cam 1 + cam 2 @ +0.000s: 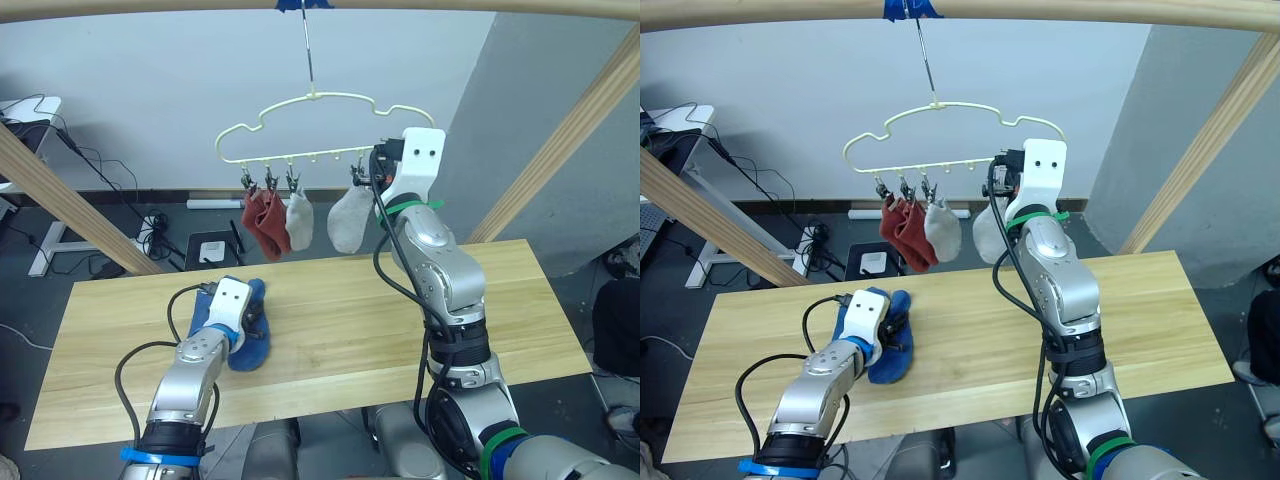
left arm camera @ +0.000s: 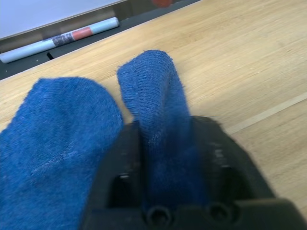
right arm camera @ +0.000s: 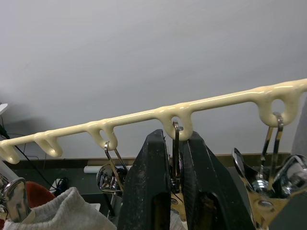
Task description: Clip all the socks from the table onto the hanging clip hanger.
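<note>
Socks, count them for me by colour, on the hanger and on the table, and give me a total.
Rust red socks: 2, clipped on the hanger
Light grey socks: 2, clipped on the hanger
Blue socks: 2, on the table, one in the left gripper
Total: 6

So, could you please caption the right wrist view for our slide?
Right gripper shut on a metal clip hanging from the pale yellow clip hanger.

A: Where are the cams looking from?
B: Head stereo pair is looking fwd and down, both taking in the table [image 1: 420,330] and clip hanger [image 1: 310,125]. Left wrist cam is sitting v. close over blue socks [image 2: 62,143]; right wrist cam is facing the hanger bar, close up.
</note>
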